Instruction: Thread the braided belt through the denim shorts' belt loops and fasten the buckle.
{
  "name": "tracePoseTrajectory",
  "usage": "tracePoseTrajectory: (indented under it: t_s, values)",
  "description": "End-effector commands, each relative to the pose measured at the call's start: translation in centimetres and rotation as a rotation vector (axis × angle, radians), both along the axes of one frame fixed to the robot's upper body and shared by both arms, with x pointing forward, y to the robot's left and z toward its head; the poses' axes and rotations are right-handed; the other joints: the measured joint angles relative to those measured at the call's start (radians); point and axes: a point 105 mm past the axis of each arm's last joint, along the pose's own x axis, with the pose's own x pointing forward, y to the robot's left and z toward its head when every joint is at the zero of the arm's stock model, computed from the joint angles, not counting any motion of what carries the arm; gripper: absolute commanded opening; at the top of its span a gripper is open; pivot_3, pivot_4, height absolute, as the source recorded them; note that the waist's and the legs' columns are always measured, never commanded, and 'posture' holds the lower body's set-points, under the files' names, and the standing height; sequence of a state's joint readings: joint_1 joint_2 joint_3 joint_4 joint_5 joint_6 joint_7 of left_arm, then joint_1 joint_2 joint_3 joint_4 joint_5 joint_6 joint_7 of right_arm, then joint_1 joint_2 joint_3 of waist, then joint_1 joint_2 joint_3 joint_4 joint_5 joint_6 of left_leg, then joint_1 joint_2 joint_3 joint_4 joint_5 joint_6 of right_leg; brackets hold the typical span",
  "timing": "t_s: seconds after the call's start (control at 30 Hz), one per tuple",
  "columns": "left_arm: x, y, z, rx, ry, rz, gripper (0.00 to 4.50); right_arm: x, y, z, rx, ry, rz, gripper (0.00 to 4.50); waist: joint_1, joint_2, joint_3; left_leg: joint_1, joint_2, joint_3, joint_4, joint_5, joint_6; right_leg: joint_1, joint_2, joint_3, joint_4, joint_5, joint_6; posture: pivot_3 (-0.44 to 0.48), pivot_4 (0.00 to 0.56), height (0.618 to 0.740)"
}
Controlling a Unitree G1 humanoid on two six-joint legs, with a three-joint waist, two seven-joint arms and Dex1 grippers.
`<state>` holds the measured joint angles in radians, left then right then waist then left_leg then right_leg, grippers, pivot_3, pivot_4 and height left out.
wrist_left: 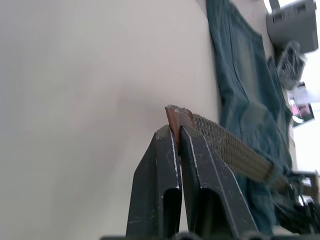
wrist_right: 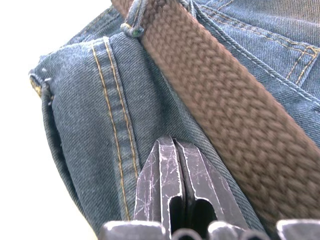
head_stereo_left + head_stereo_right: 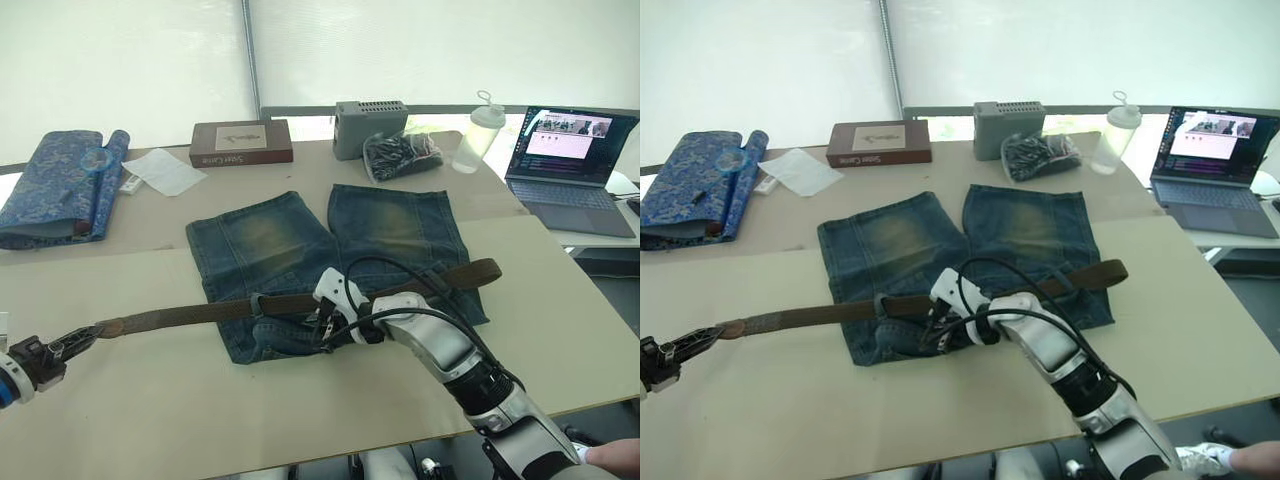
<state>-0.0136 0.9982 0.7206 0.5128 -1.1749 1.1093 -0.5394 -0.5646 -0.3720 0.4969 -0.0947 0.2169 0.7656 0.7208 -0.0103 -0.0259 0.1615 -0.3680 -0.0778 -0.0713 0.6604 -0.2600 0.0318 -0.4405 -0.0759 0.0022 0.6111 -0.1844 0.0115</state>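
Left claw (image 1: 172, 137): pinching braided belt (image 3: 200, 315) tip.
Right claw (image 2: 172, 150): pressed together, on denim shorts (image 3: 260, 240), holding nothing.
Risk: hard pull bunches shorts, belt snags at belt loop (image 2: 135, 22).

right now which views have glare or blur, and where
Eye views: bright backlight washes out the window wall behind the table. Left wrist view: the denim shorts go soft behind the braided belt. Right wrist view: the left edge is blown out white.
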Motion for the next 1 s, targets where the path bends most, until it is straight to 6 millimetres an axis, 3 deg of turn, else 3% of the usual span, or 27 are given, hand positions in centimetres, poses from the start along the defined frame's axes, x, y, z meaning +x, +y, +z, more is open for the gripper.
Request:
tracePoseTrajectory:
  t_s: [0.03, 0.17, 0.3, 0.37, 0.53, 0.6, 0.63, 0.73, 0.8, 0.93, 1.0]
  values:
    - [-0.2, 5.1, 2.4, 0.151, -0.050, 0.215, 0.00, 1.0, -3.9, -2.3, -0.109, 0.039, -0.138, 0.03, -0.002, -0.002, -0.001, 0.000, 0.000, 0.000, 0.000, -0.002, -0.004, 0.000, 0.000, 0.000, 0.000, 0.000, 0.000, 0.000, 0.150, 0.740]
    - [0.5, 6.5, 3.7, 0.146, -0.118, 0.288, 0.00, 1.3, -4.4, -1.9, -0.077, 0.032, -0.179, 0.03, -0.003, -0.005, -0.002, 0.000, 0.000, 0.000, 0.000, -0.003, -0.004, 0.000, 0.000, 0.000, 0.000, 0.000, 0.000, 0.000, 0.150, 0.740]
    - [1.1, 4.6, 3.1, 0.116, -0.106, 0.176, 0.00, 0.9, -3.9, 0.3, 0.060, 0.029, -0.170, 0.03, -0.004, -0.006, -0.002, -0.001, 0.000, 0.000, 0.000, -0.003, -0.004, 0.000, 0.000, 0.000, 0.000, 0.000, 0.000, 0.000, 0.150, 0.740]
    - [1.4, 2.2, 3.2, 0.064, -0.136, 0.064, 0.00, -0.6, -4.3, 2.1, 0.128, 0.048, -0.102, 0.64, -0.001, -0.007, -0.001, -0.002, 0.000, 0.000, 0.000, -0.003, -0.004, 0.000, 0.000, 0.000, 0.000, 0.000, 0.000, 0.000, 0.150, 0.740]
    - [1.7, -1.4, 4.0, -0.035, -0.230, -0.052, 0.00, -4.0, -6.5, 5.9, 0.195, 0.050, -0.006, 2.27, 0.010, -0.007, 0.001, -0.005, 0.000, 0.000, 0.000, -0.004, -0.003, 0.000, -0.002, 0.001, -0.001, 0.000, 0.000, 0.000, 0.150, 0.740]
    - [1.8, -2.0, 4.1, -0.059, -0.254, -0.052, 0.00, -4.1, -8.2, 6.5, 0.152, 0.013, -0.056, 3.01, 0.010, -0.006, 0.002, -0.007, 0.000, 0.000, 0.000, -0.004, -0.002, -0.002, -0.002, 0.001, -0.001, 0.000, 0.001, 0.000, 0.150, 0.740]
    - [1.8, -2.3, 4.1, -0.065, -0.260, -0.054, 0.00, -3.1, -9.2, 6.4, 0.104, -0.030, -0.123, 3.33, 0.011, -0.006, 0.002, -0.008, 0.001, 0.000, 0.000, -0.004, -0.001, -0.002, -0.002, 0.001, -0.001, 0.000, 0.001, 0.000, 0.150, 0.740]
    - [1.8, -2.5, 3.9, -0.071, -0.268, -0.035, 0.00, -1.2, -11.7, 6.1, -0.005, -0.120, -0.244, 3.33, 0.006, -0.006, 0.002, -0.007, 0.002, 0.001, 0.000, -0.004, -0.003, -0.002, -0.002, 0.004, -0.001, 0.000, 0.000, 0.000, 0.150, 0.740]
    - [1.9, -2.0, 3.9, -0.059, -0.271, -0.006, 0.00, -0.4, -12.2, 7.0, 0.055, -0.121, -0.292, 3.33, 0.002, -0.008, 0.003, -0.007, 0.002, 0.001, 0.000, -0.004, -0.005, -0.002, -0.001, 0.005, 0.000, 0.000, 0.000, 0.000, 0.150, 0.740]
    - [2.3, -0.4, 3.7, -0.022, -0.258, 0.085, 0.00, -1.9, -11.1, 8.8, 0.212, -0.039, -0.183, 3.33, 0.001, -0.006, 0.004, -0.007, 0.004, 0.001, 0.000, -0.003, -0.006, -0.003, -0.001, 0.006, 0.000, 0.000, 0.000, 0.000, 0.150, 0.740]
    - [2.3, -0.2, 3.4, -0.014, -0.247, 0.089, 0.00, -1.5, -10.9, 8.9, 0.278, -0.013, -0.202, 2.81, -0.002, -0.006, 0.004, -0.007, 0.005, 0.001, 0.000, 0.000, -0.002, -0.002, 0.000, 0.006, 0.000, 0.000, 0.000, 0.000, 0.150, 0.740]
